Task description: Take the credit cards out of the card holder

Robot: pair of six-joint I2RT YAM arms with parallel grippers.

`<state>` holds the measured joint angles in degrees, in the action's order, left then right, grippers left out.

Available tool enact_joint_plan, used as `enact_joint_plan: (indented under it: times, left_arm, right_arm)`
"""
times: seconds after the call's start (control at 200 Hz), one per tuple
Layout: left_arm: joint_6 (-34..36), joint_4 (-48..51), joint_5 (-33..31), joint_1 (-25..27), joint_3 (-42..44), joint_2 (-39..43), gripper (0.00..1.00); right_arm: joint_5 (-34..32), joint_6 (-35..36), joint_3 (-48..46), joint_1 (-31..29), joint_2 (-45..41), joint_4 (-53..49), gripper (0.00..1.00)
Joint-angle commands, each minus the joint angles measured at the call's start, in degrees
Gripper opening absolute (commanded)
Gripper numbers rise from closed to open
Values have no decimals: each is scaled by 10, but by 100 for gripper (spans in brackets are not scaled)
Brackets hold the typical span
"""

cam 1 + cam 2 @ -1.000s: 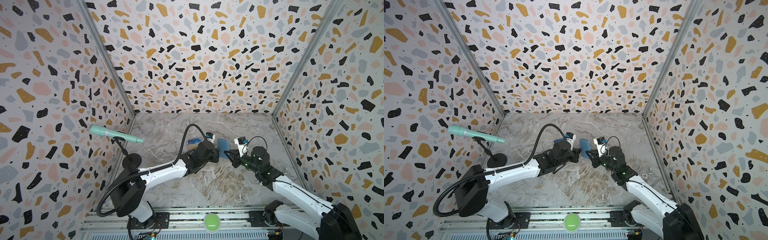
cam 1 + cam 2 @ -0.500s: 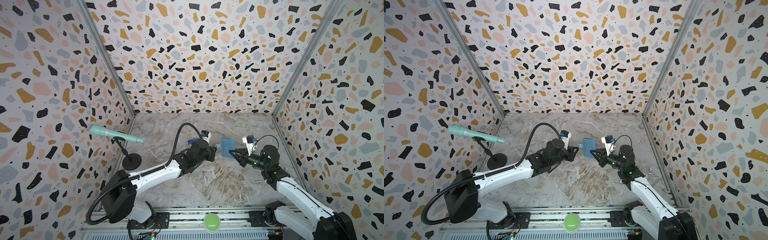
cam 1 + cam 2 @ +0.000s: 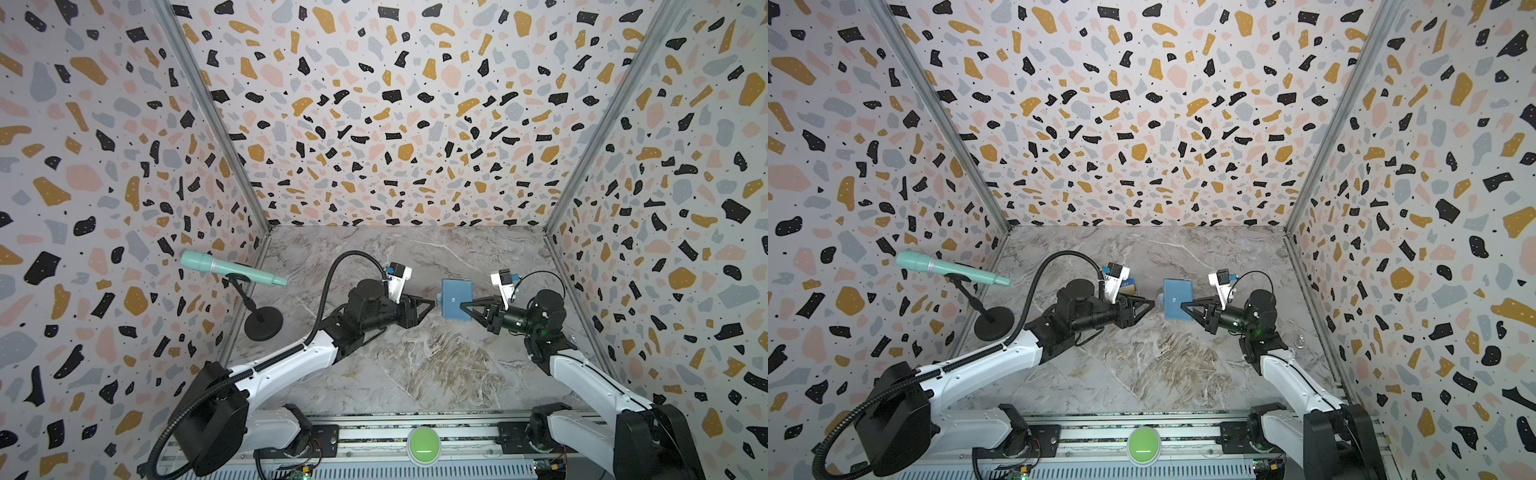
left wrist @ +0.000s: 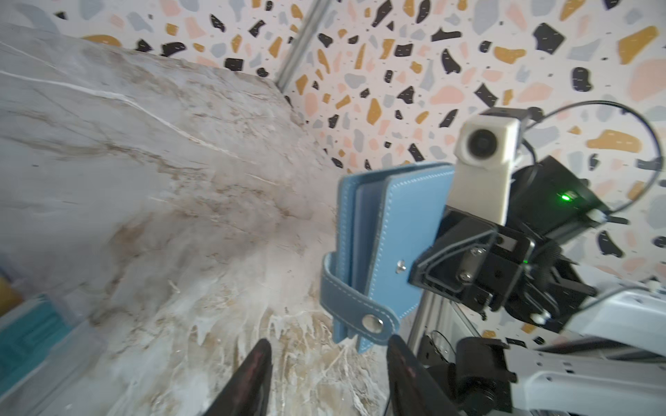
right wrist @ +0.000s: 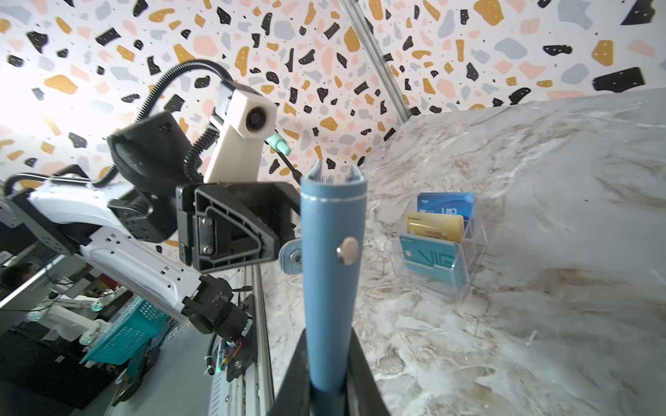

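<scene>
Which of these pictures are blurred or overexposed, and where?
Left wrist view: the gripper's fingers and the teal box at the picture's edge are soft, while the card holder is fairly sharp. Right wrist view: the wall behind the left arm is washed out by glare. Both top views are evenly lit and sharp.

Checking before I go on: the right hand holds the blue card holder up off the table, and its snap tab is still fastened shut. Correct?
Not quite. The right hand does hold the card holder up, but the snap tab is unfastened: the left wrist view shows it hanging loose, its stud apart from the one on the cover.
</scene>
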<state>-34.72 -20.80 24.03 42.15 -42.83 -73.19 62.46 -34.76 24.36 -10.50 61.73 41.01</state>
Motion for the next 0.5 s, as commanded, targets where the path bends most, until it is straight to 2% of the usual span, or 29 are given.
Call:
enact_joint_plan:
  times: [0.0,0.11,0.215,0.33,0.496]
  left_arm:
    - [-21,-110,62,0,20,12,60]
    - [24,-46,16,8,11,19,72]
    - [102,46,-44,40,-19,17,74]
    - [84,-7,-46,43,5,28,72]
    - [61,-65,-44,43,37,35,63]
  right_arm:
    - [31,-43,6,-3,2,74,0]
    - [23,-43,9,-11,4,73,0]
    - [20,-43,17,-28,13,74,0]
    - [21,-60,23,-38,24,98,0]
    - [32,-108,25,-38,40,157,0]
